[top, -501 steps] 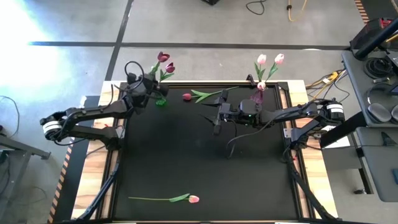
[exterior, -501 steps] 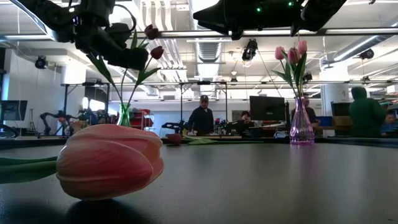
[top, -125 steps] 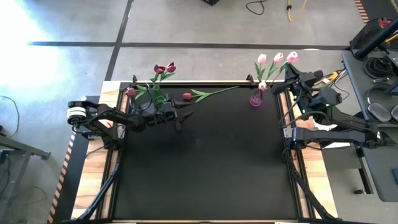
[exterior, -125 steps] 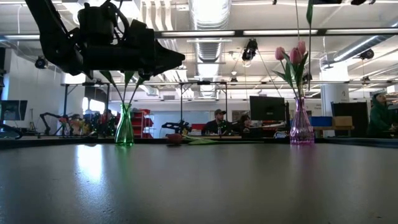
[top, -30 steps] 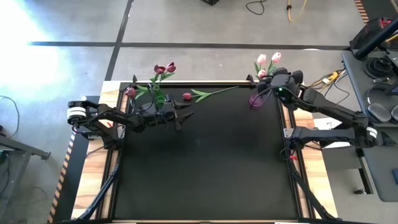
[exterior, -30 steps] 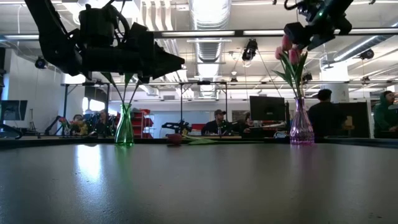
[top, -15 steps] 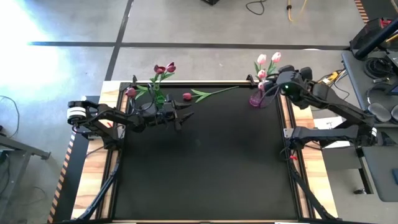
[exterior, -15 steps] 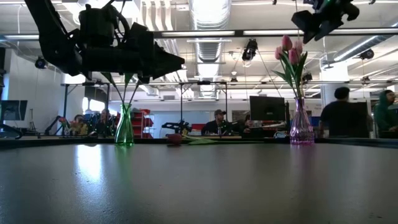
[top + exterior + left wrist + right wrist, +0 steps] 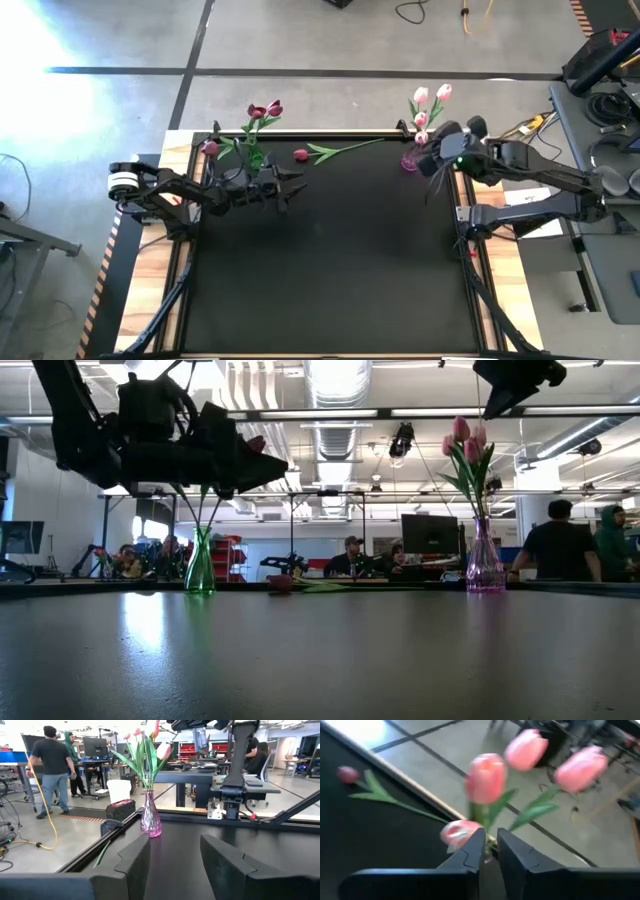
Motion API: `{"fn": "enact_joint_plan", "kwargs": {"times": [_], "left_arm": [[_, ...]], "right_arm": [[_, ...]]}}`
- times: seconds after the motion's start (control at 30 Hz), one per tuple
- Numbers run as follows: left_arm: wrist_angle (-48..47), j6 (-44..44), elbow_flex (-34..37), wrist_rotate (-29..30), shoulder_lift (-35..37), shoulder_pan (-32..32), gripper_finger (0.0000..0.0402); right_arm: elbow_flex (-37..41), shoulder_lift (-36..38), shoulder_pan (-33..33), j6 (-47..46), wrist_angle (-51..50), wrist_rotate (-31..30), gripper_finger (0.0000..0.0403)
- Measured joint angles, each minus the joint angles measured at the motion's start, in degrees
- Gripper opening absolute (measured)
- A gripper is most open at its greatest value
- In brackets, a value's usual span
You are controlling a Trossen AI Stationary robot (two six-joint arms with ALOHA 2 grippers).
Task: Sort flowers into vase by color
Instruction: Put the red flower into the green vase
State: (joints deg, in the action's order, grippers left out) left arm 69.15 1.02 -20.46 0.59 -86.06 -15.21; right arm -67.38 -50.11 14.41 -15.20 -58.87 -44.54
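Observation:
A green vase (image 9: 256,160) at the far left holds dark red tulips (image 9: 265,108). A pink vase (image 9: 410,160) at the far right holds several pale pink tulips (image 9: 485,777). One dark red tulip (image 9: 300,155) lies flat on the table between the vases, along the far edge. My left gripper (image 9: 292,187) hovers open and empty just right of the green vase, its fingers pointing toward the pink vase (image 9: 150,820). My right gripper (image 9: 491,837) stands above and just right of the pink vase, facing the tulips. Its fingers are shut to a narrow slit with nothing in it.
The black table top (image 9: 330,270) stretches toward the near edge. Beyond the far edge, people (image 9: 555,545) stand and sit in the room. A person (image 9: 52,765) also shows in the left wrist view behind the pink vase.
My right gripper has drawn back from the pink tulips, rising and going toward the table's right and near edges. The tulips stay upright in the pink vase. My left gripper has shifted slightly toward the table's left edge.

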Motion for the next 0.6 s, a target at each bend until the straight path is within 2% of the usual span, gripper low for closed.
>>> {"fn": "enact_joint_plan", "kwargs": {"times": [0.1,0.33,0.6], "left_arm": [[2.3,0.3,1.3,-0.9,0.0,0.0,0.0145],[5.4,1.2,2.9,-1.7,0.3,0.0,0.0111],[5.4,1.5,3.0,-1.7,0.3,0.0,0.0079]], "right_arm": [[0.3,-0.9,-3.8,1.0,1.6,-0.1,0.0033],[0.3,-2.8,-10.0,5.4,9.2,0.0,0.0038],[2.6,-11.9,-10.7,12.8,19.5,9.2,0.0038]]}}
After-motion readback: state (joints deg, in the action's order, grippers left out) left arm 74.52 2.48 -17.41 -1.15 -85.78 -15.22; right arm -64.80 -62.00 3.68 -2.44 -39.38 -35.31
